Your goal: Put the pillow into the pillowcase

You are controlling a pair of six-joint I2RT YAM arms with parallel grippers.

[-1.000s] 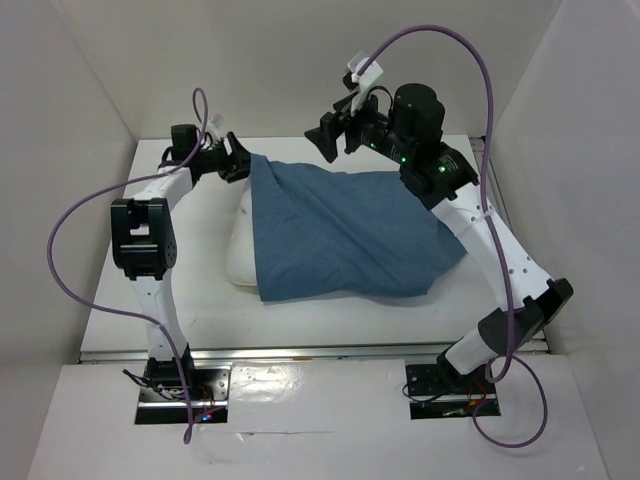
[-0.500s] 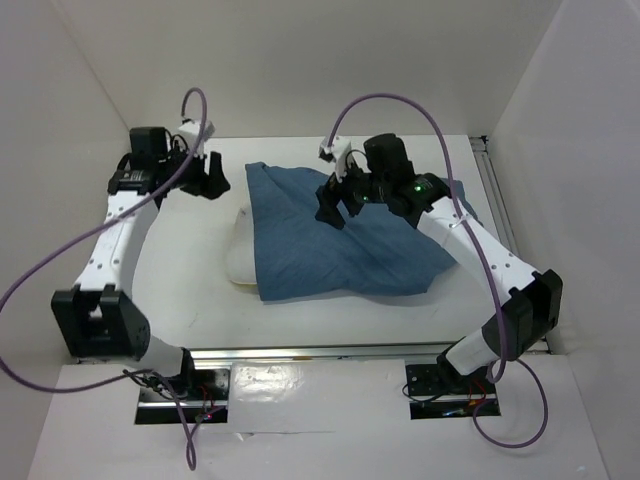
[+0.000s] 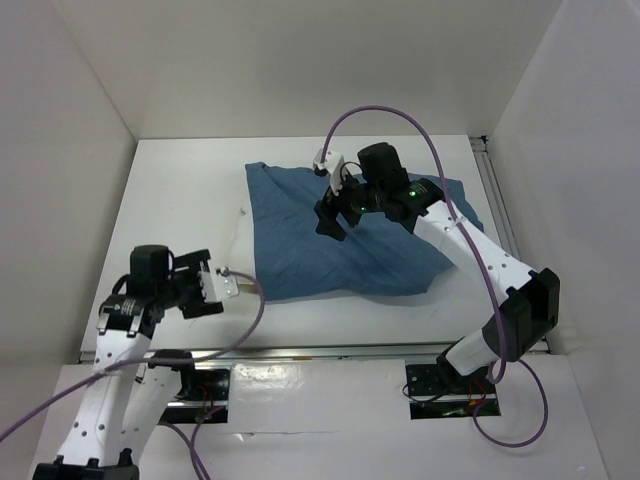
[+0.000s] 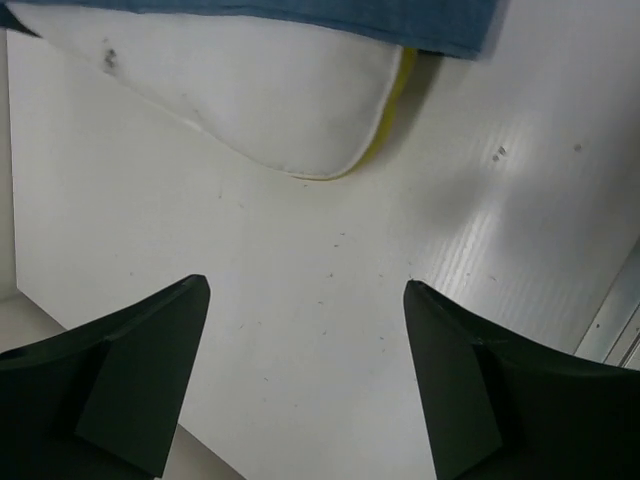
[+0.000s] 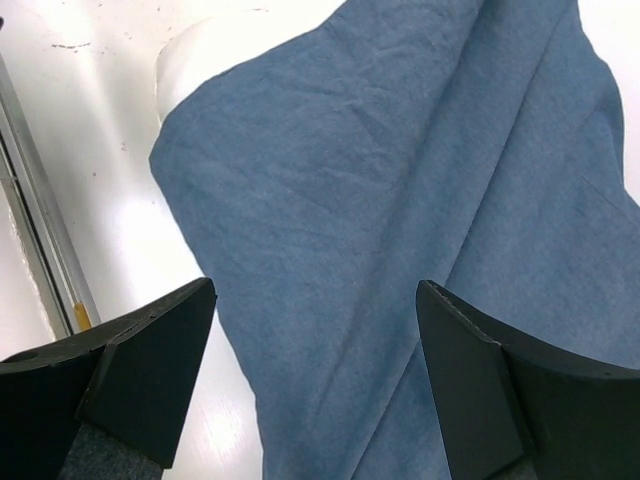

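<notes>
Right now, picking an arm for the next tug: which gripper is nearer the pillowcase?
Right. The right gripper hovers open directly above the pillowcase; the left gripper is off its near-left corner, apart from it.

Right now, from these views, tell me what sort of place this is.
Probably a robot test cell: plain white walls enclose the table, two cabled arms stand at its near edge, with a pillowcase laid out.

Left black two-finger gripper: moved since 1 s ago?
Yes. The left gripper pulled back from the far side, now close to the silver rail along the near edge.
</notes>
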